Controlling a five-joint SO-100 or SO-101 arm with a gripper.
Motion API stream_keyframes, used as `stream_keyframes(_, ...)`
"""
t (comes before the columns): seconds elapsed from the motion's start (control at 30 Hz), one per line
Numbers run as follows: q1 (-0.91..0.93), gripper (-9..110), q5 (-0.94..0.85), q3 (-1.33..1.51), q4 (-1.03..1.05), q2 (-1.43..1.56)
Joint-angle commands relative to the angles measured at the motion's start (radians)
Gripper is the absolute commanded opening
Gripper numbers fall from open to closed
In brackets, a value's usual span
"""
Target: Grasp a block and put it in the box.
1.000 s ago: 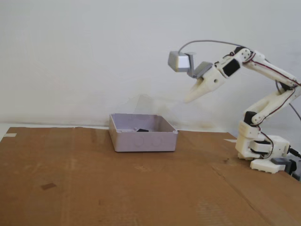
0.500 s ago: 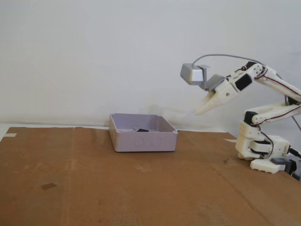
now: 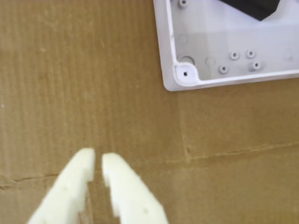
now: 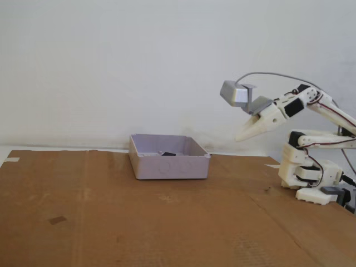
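Note:
A black block [image 3: 254, 8] lies inside the pale grey plastic box [image 3: 170, 51]; in the fixed view the block [image 4: 167, 153] shows just above the box's front wall [image 4: 169, 167]. My white gripper [image 3: 98, 161] enters the wrist view from the bottom, its fingers nearly together with only a thin gap, and holds nothing. It hovers over bare cardboard, below and left of the box's corner. In the fixed view the gripper [image 4: 240, 136] is raised in the air to the right of the box, pointing down and left.
Brown cardboard [image 4: 167, 222] covers the table, with creases and seams. The arm's base [image 4: 311, 178] stands at the right edge of the fixed view. A white wall is behind. A small dark mark [image 4: 57, 220] lies on the cardboard at front left.

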Motion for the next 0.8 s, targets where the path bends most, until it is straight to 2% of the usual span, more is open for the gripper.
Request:
stream_keyframes(0.0,-0.048,0,-0.009,0.006,-0.017,0.058)
stream_keyframes(0.53,-0.12,0,-0.008,0.224,-0.017,0.356)
stream_keyframes(0.77,-0.152,0,-0.009,0.253,-0.008,0.357)
